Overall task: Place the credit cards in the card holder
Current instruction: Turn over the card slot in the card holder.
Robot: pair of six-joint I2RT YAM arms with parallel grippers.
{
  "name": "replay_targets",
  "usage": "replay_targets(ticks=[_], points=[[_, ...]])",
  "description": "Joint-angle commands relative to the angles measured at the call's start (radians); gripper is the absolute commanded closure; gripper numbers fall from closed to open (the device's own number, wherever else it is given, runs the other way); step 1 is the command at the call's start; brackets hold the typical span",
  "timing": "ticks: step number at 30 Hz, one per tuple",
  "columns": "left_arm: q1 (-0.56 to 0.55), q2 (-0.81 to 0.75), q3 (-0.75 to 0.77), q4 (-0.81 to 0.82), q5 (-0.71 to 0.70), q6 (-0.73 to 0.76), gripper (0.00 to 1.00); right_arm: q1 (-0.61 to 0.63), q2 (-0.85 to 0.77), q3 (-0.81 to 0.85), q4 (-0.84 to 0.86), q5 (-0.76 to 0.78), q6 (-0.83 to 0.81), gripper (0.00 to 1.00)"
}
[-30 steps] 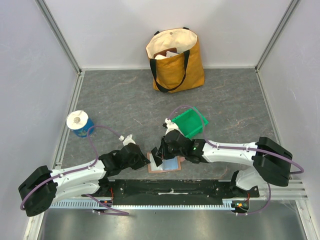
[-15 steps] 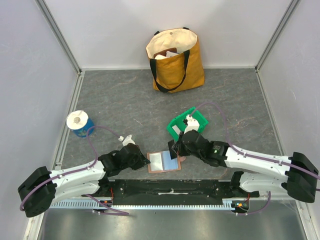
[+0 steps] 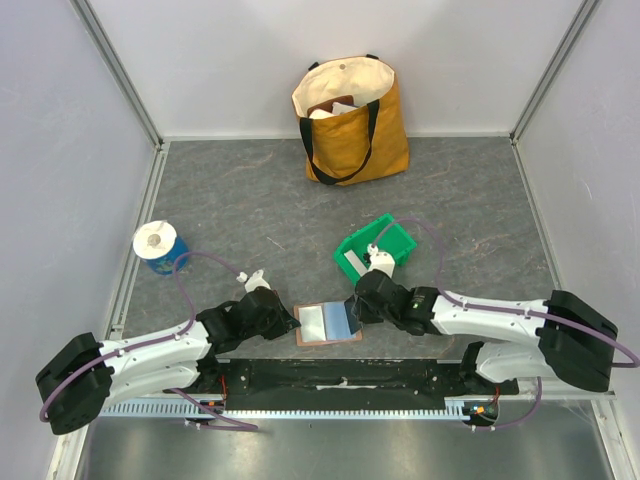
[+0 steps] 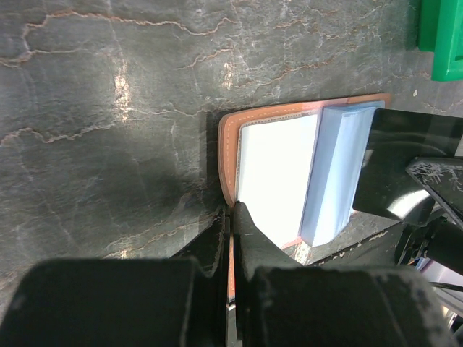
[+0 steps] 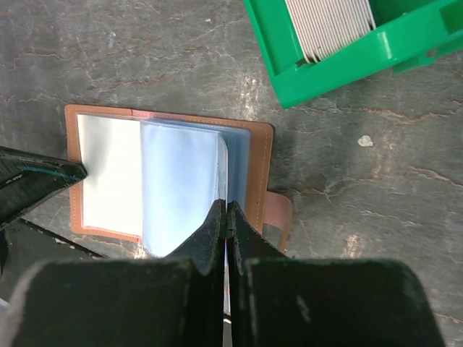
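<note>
The card holder (image 3: pixel 326 326) lies open near the table's front edge, terracotta-brown with light blue sleeves (image 5: pixel 181 181) and a white page (image 4: pixel 275 166). My left gripper (image 3: pixel 292 322) (image 4: pixel 230 210) is shut on the holder's left cover edge (image 4: pixel 226 152). My right gripper (image 3: pixel 357 312) (image 5: pixel 226 206) is shut, its tips at the right side of the sleeves, just left of the brown cover (image 5: pixel 260 173) and snap tab (image 5: pixel 278 213). A thin credit card (image 5: pixel 226 275) shows edge-on between its fingers. More credit cards (image 5: pixel 329 25), pale grey, stand stacked in the green bin (image 3: pixel 390 240).
The green bin (image 5: pixel 289 79) (image 4: pixel 441 36) sits just behind and right of the holder. A yellow tote bag (image 3: pixel 350 120) stands at the back wall. A blue-and-white roll (image 3: pixel 158 246) is at the left. Grey walls close three sides.
The right gripper drew back from above the holder toward the right, then returned to the holder's right side. The left gripper and the holder stayed put.
</note>
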Motion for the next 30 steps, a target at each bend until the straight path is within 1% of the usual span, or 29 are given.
replay_targets(ticks=[1, 9, 11, 16, 21, 27, 30], points=[[0.001, 0.006, -0.011, -0.005, -0.001, -0.028, 0.98, 0.002, 0.044, -0.015, 0.067, -0.001, 0.026, 1.00], [0.001, 0.021, -0.016, 0.012, 0.002, -0.028, 0.98, 0.004, 0.080, -0.012, 0.140, -0.046, 0.025, 1.00], [0.003, 0.030, -0.016, 0.024, 0.007, -0.030, 0.98, 0.008, 0.078, 0.031, 0.170, -0.064, 0.003, 1.00], [0.001, 0.029, -0.024, 0.027, 0.002, -0.036, 0.98, 0.013, 0.103, 0.120, 0.173, -0.110, -0.026, 1.00], [0.000, 0.026, -0.028, 0.026, -0.002, -0.039, 0.98, 0.036, 0.146, 0.163, 0.202, -0.130, -0.035, 1.00], [0.001, 0.017, -0.033, 0.020, -0.004, -0.043, 0.98, 0.045, 0.178, 0.169, 0.211, -0.161, -0.037, 1.00], [0.001, 0.012, -0.034, 0.012, -0.009, -0.045, 0.98, 0.044, 0.153, 0.140, 0.211, -0.129, -0.025, 1.00]])
